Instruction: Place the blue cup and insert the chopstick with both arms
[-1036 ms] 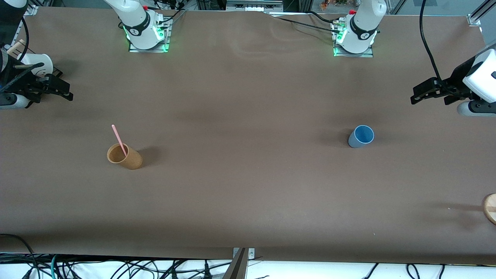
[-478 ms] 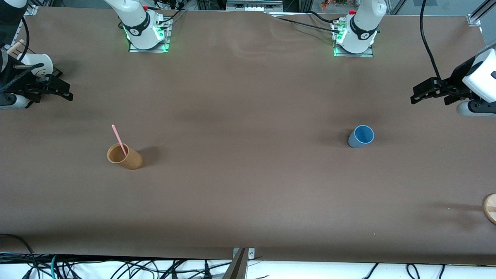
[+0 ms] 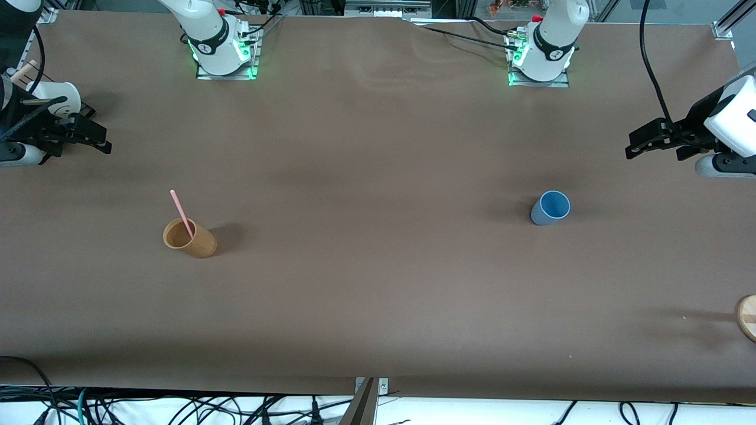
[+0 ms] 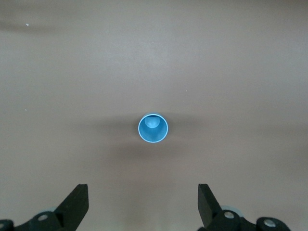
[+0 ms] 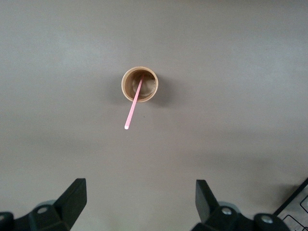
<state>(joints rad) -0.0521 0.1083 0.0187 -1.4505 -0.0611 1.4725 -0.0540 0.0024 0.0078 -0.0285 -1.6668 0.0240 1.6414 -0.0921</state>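
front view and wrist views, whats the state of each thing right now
blue cup: upright, empty, untouched
chopstick: leaning in the tan cup
tan cup: upright, holds the chopstick
left tool: open, high over the blue cup
right tool: open, high over the tan cup

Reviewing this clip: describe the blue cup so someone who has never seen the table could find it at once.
On the brown table, look toward the left arm's end, where the left end effector hangs open. The blue cup stands upright there, alone and empty. The only other cup, the tan cup at the right arm's end, holds a pink chopstick.
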